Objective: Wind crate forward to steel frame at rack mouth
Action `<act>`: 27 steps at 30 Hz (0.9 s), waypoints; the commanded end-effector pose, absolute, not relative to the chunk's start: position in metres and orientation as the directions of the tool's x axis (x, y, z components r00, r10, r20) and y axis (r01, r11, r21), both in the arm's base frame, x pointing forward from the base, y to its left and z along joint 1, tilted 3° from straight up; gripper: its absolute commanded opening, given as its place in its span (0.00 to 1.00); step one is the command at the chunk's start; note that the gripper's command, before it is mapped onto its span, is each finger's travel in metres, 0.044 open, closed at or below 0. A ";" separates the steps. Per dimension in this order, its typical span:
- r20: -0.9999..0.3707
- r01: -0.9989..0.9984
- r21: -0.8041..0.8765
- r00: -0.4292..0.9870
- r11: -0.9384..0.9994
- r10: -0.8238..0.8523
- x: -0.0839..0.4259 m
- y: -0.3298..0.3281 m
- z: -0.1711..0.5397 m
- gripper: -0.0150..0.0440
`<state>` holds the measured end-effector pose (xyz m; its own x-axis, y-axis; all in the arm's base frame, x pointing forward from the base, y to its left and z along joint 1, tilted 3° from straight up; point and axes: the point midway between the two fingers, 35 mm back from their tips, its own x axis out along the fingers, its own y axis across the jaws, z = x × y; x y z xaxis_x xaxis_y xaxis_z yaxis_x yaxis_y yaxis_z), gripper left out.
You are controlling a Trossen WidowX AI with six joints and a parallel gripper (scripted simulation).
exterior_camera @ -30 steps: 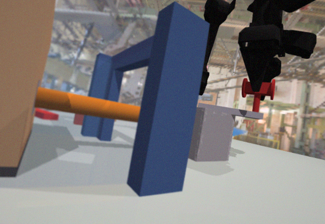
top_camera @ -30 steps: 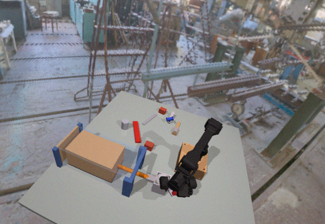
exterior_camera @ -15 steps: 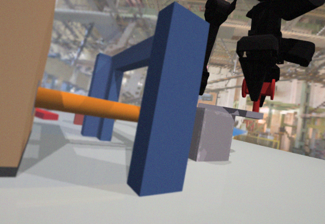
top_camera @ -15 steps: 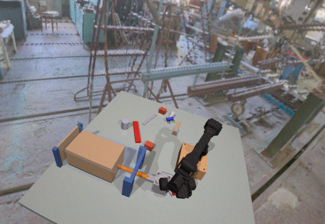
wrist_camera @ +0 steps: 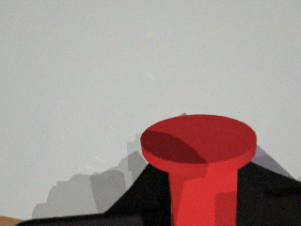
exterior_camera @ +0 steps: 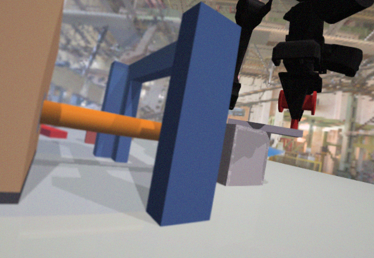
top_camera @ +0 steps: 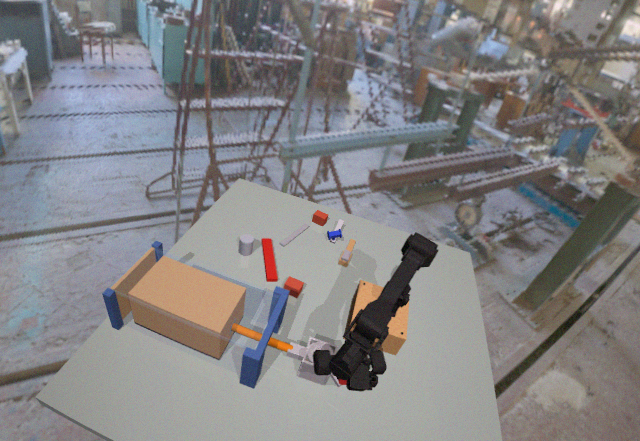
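The tan crate [top_camera: 188, 291] [exterior_camera: 27, 68] sits flat in the clear-panelled cubby, with a gap between its front and the blue steel frame [top_camera: 248, 366] [exterior_camera: 196, 122]. An orange strap [top_camera: 261, 337] [exterior_camera: 105, 122] runs from it through the frame to the grey winch [top_camera: 312, 366] [exterior_camera: 247, 158]. The handle's grey crank arm [exterior_camera: 285, 131] lies across the winch top; its key is hidden. The handle's red grip [exterior_camera: 310, 102] [wrist_camera: 199, 138] stands at the arm's outer end. My gripper [exterior_camera: 296, 114] [wrist_camera: 184, 154] is shut on that red grip, fingers on both sides.
A red bar [top_camera: 269, 260], a red block [top_camera: 293, 286], another red block [top_camera: 320, 217], a grey cylinder [top_camera: 246, 245], a flat grey strip [top_camera: 294, 235], a blue-and-white tool [top_camera: 334, 234] and a tan-handled tool [top_camera: 347, 252] lie farther back. A wooden block [top_camera: 395, 322] is under my arm.
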<state>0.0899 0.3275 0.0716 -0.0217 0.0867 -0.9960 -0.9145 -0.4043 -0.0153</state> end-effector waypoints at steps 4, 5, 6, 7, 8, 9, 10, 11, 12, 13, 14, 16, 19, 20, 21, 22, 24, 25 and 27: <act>-0.996 -0.914 -0.016 -0.021 -0.404 0.088 0.090 0.328 0.072 0.25; -0.996 -0.915 -0.017 -0.019 -0.403 0.086 0.090 0.327 0.070 0.25; -0.996 -0.916 -0.018 -0.018 -0.401 0.084 0.090 0.327 0.068 0.25; -0.996 -0.916 -0.018 -0.018 -0.401 0.084 0.090 0.327 0.068 0.25; -0.996 -0.916 -0.018 -0.018 -0.401 0.084 0.090 0.327 0.068 0.25; -0.996 -0.916 -0.018 -0.018 -0.401 0.084 0.090 0.327 0.068 0.25; -0.996 -0.916 -0.018 -0.018 -0.401 0.084 0.090 0.327 0.068 0.25; -0.996 -0.916 -0.018 -0.018 -0.401 0.084 0.090 0.327 0.068 0.25; -0.996 -0.916 -0.018 -0.018 -0.401 0.084 0.090 0.327 0.068 0.25; -0.996 -0.916 -0.018 -0.018 -0.401 0.084 0.090 0.326 0.068 0.25; -0.996 -0.916 -0.017 -0.018 -0.401 0.084 0.089 0.325 0.068 0.25; -0.996 -0.916 -0.017 -0.018 -0.401 0.084 0.089 0.325 0.068 0.25; -0.996 -0.916 -0.017 -0.018 -0.401 0.084 0.087 0.323 0.068 0.25; -0.996 -0.916 -0.017 -0.018 -0.401 0.083 0.086 0.322 0.068 0.25; -0.996 -0.916 -0.017 -0.018 -0.401 0.083 0.086 0.321 0.068 0.25; -0.996 -0.916 -0.017 -0.018 -0.401 0.083 0.086 0.321 0.068 0.25; -0.996 -0.916 -0.017 -0.018 -0.401 0.083 0.084 0.319 0.068 0.25; -0.996 -0.916 -0.017 -0.018 -0.401 0.083 0.083 0.318 0.068 0.25; -0.996 -0.916 -0.017 -0.018 -0.401 0.083 0.082 0.316 0.067 0.25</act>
